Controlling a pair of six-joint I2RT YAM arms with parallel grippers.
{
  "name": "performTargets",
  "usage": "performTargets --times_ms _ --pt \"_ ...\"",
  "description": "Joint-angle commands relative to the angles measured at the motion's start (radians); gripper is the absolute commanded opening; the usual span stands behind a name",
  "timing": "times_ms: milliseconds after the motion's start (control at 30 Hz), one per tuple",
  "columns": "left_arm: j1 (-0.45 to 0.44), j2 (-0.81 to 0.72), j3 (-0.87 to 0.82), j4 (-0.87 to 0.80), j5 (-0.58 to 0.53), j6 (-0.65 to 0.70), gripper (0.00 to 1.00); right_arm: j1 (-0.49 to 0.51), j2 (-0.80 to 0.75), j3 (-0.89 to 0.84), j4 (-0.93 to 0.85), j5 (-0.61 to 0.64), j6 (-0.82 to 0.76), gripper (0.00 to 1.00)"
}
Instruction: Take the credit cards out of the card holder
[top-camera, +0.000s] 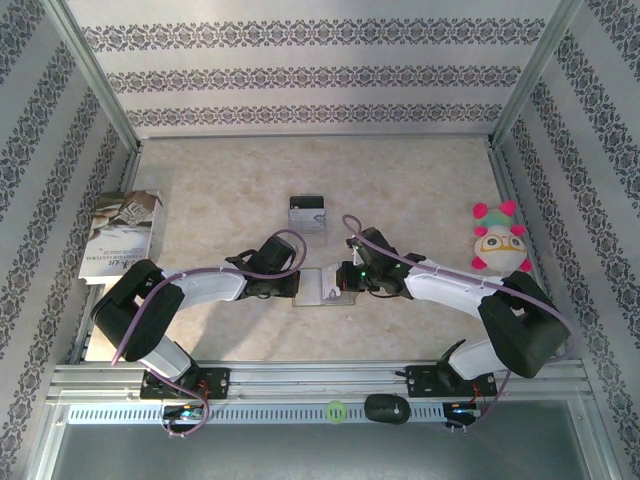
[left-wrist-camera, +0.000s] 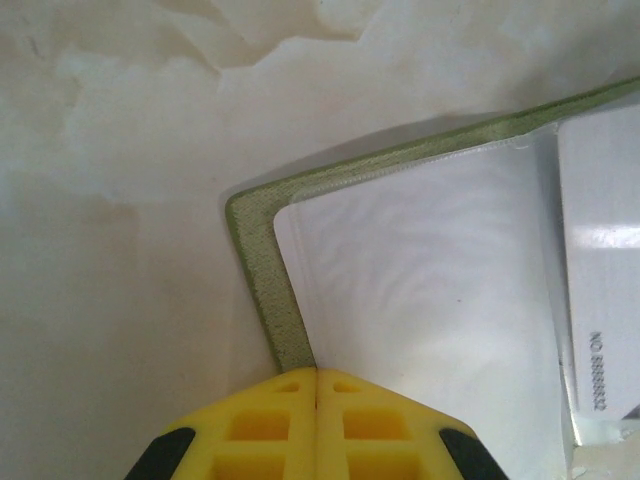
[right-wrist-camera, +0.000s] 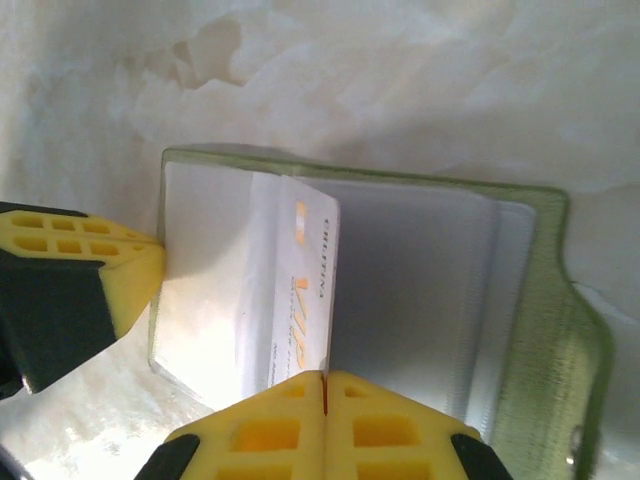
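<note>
The card holder (top-camera: 322, 287) lies open on the table between my two grippers, olive border (left-wrist-camera: 262, 262) around pale glossy pockets (right-wrist-camera: 420, 290). My left gripper (left-wrist-camera: 316, 372) is shut on the holder's olive edge near a corner (top-camera: 298, 283). My right gripper (right-wrist-camera: 323, 377) is shut on the edge of a white credit card (right-wrist-camera: 295, 290) with orange lettering, which stands partly out of a pocket (top-camera: 345, 283). The same card's numbered end (left-wrist-camera: 600, 290) shows in the left wrist view. Another credit card (top-camera: 307, 213), black band at its far end, lies flat on the table behind the holder.
A printed booklet (top-camera: 120, 235) lies at the left edge of the table. A plush toy (top-camera: 497, 238) with pink tufts sits at the right. Patterned walls and metal posts close in the table on three sides. The left gripper's yellow finger (right-wrist-camera: 90, 260) shows beside the holder.
</note>
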Motion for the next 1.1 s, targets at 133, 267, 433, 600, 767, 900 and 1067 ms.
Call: performTargets --times_ms 133,267,433,600,767,900,1067 --pt "0.004 0.076 -0.027 0.068 0.033 0.003 0.1 0.076 0.03 0.104 -0.147 0.128 -0.044 0.0" --pt "0.009 0.072 -0.033 0.083 0.038 0.005 0.14 0.114 0.073 0.155 -0.187 0.156 -0.046 0.0" --pt "0.012 0.083 -0.031 0.101 0.054 0.005 0.14 0.137 0.124 0.178 -0.182 0.144 -0.05 0.0" --pt "0.013 0.081 -0.034 0.102 0.056 0.007 0.13 0.132 0.15 0.175 -0.131 0.106 -0.04 0.14" --pt "0.013 0.08 -0.036 0.103 0.058 0.006 0.13 0.118 0.16 0.162 -0.088 0.067 -0.03 0.2" --pt "0.015 0.074 -0.036 0.096 0.055 0.005 0.13 0.104 0.138 0.155 -0.093 0.077 -0.043 0.1" --pt "0.029 0.021 -0.031 0.078 0.065 -0.001 0.24 0.057 0.04 0.169 -0.143 0.087 -0.155 0.0"
